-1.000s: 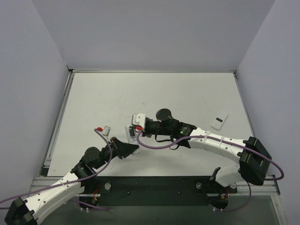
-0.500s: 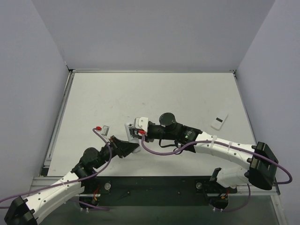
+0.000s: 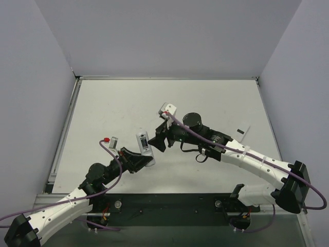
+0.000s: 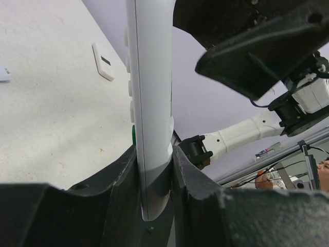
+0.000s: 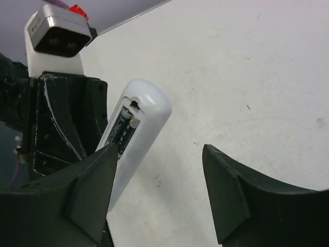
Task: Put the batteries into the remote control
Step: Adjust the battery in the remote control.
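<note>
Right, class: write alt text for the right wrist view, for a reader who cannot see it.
A white remote, batteries showing in its open back compartment, tilts up over a white table, held at its lower end by the left gripper. The right gripper, open, frames the foreground.

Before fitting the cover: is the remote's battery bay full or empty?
Loaded: batteries sit in the uncovered bay of the remote control. Whether both are in, cannot tell.

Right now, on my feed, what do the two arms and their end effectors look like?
The left arm and right arm are white segmented links with black joints, each trailed by a purple cable. The left end effector and right end effector have black wedge-shaped fingers.
</note>
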Controlling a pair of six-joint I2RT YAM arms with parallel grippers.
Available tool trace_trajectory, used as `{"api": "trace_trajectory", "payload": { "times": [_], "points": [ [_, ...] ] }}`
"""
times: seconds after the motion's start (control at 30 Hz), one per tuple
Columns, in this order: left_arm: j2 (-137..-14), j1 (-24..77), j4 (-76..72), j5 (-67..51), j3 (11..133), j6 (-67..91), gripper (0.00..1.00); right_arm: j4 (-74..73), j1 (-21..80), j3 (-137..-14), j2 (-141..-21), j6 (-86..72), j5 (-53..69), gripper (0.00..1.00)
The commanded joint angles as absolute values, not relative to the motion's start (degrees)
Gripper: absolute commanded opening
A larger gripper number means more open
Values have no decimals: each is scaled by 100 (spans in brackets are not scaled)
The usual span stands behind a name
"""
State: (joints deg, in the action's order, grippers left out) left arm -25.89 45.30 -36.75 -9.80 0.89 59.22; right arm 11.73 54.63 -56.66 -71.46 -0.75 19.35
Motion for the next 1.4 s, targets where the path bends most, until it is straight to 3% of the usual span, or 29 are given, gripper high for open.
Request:
{"api": "trace_trajectory", "payload": {
  "times": [0.0, 0.3, 1.03, 1.37],
  "points": [
    [-2540, 4553, -4210, -1107, 422, 5783, 0, 1589, 4975, -5669, -7321, -2292, 2618, 61],
    [-2540, 4544, -4236, -1125, 439, 5801, 0, 2689, 4887, -5493, -7830, -3445, 3621, 61],
    [-2487, 4544, -4236, -1055, 431, 5845, 0, 2769, 4887, -5317, -7998, -3393, 4298, 45],
    [-2479, 4553, -4254, -1107, 466, 5845, 0, 1927, 4992, -5388, -7998, -2551, 3579, 27]
  ]
}}
